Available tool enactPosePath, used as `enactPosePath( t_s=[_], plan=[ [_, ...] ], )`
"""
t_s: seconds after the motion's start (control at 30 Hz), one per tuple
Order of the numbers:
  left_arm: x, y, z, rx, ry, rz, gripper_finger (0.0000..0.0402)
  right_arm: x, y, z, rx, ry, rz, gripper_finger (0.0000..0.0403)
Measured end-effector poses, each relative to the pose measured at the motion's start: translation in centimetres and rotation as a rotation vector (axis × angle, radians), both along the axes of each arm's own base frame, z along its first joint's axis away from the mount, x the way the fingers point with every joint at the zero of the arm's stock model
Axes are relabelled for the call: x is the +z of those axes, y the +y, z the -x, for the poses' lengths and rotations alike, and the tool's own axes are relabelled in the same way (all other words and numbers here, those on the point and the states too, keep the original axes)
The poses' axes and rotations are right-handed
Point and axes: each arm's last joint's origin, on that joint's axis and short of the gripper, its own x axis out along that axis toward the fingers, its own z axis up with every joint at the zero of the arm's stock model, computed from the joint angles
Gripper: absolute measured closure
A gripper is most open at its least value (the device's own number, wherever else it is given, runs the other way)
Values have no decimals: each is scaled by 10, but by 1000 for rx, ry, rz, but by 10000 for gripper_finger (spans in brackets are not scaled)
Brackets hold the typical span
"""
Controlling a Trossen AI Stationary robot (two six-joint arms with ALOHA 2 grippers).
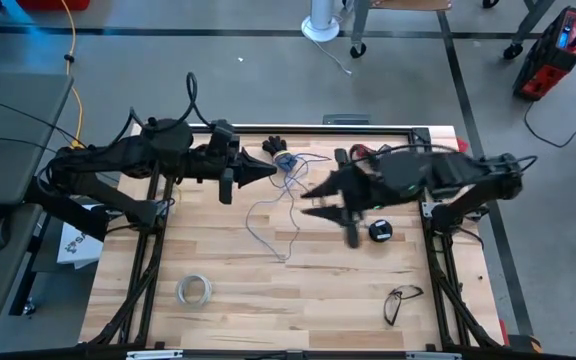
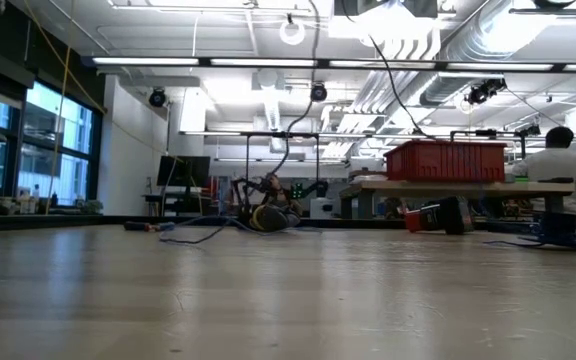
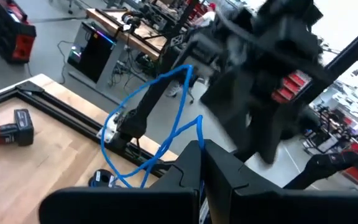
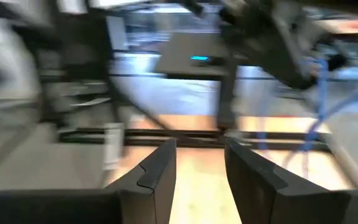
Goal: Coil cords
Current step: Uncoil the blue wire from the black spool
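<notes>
At centre frame in the high view, the left gripper (image 1: 268,170) points right, its fingers pressed together on the thin blue wire (image 3: 166,127), which rises in loops from them in the left wrist view. The left arm reaches in level from the left edge. The wire trails down-frame across the table (image 1: 238,320). The right gripper (image 1: 320,203) sits right of centre, pointing left, jaws parted and empty. The dark spool (image 1: 380,231) lies just lower right of it.
</notes>
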Motion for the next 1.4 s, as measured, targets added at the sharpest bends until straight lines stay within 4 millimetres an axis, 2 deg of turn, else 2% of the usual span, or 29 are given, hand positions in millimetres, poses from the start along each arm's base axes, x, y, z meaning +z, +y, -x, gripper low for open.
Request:
enactPosePath(
  t_s=[0.1, 0.2, 0.4, 0.63, 0.77, 0.97, 1.17, 1.4],
  plan=[
    [0, 2, 1, -2, -2, -2, 401, -16, 2, -19, -197, 33, 64, 275],
    [1, 3, 2, -2, -5, -17, 401, -27, 4, -35, -317, 39, 76, 275],
    [3, 3, 5, -8, -10, -59, 401, -31, 3, -44, -482, -8, 16, 296],
    [3, 3, 5, -13, -9, -106, 401, -29, 7, -46, -413, -29, -45, 352],
    [2, 3, 5, -16, -4, -128, 401, -31, 16, -44, -405, -24, -12, 365],
    [2, 3, 5, -30, -3, -130, 401, -36, 24, -39, -406, 29, 12, 348],
    [2, 2, 5, -49, -4, -125, 401, -42, 15, -36, -553, 65, 69, 318],
    [2, 2, 5, -50, -4, -118, 401, -37, 10, -41, -489, 37, 62, 312]
  ],
)
